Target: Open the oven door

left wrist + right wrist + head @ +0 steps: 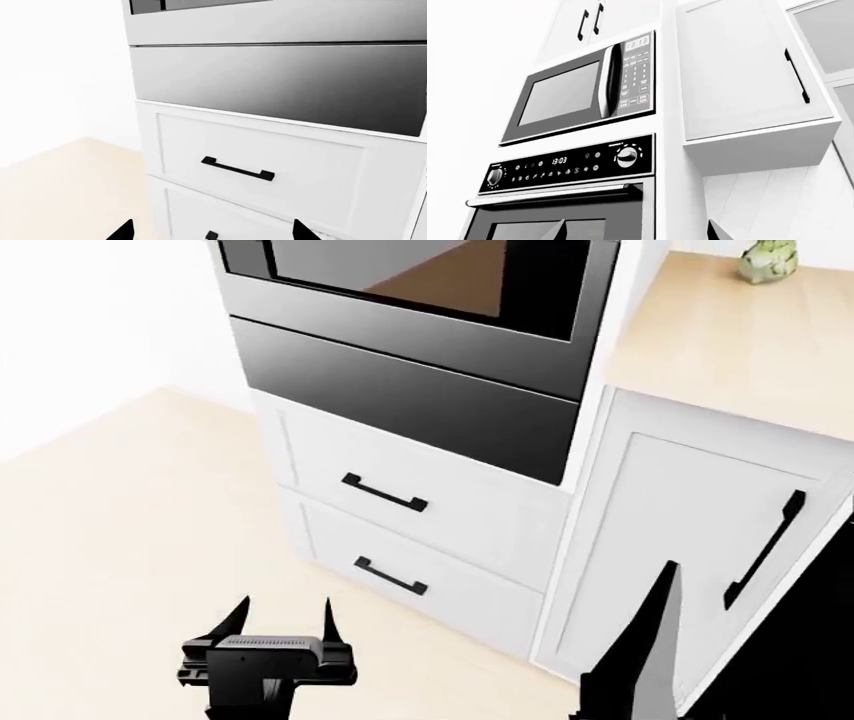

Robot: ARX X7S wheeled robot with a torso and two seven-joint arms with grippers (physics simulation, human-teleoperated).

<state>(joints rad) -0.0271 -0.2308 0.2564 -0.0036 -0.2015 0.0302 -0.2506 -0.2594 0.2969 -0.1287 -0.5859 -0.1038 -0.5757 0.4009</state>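
Note:
The oven door [400, 280] is shut, a glossy black panel with a reflective window at the top of the head view. In the right wrist view its steel bar handle [554, 196] runs above the window of the oven door [527, 229], under the control panel [567, 164]. My right gripper [635, 233] is open, looks up at that door from a distance and holds nothing. My left gripper [283, 622] is open and empty, low over the floor in front of the white drawers. In the left wrist view the left gripper [213, 233] faces them, with the oven door's lower frame [267, 22] above.
A plain windowless black panel [400, 400] sits under the oven, above two white drawers [427, 480] with black handles. A white cabinet door [681, 540] stands to the right, under a wooden countertop [721, 320]. A microwave [570, 95] is mounted above the oven. To the left lies light wooden floor [120, 510].

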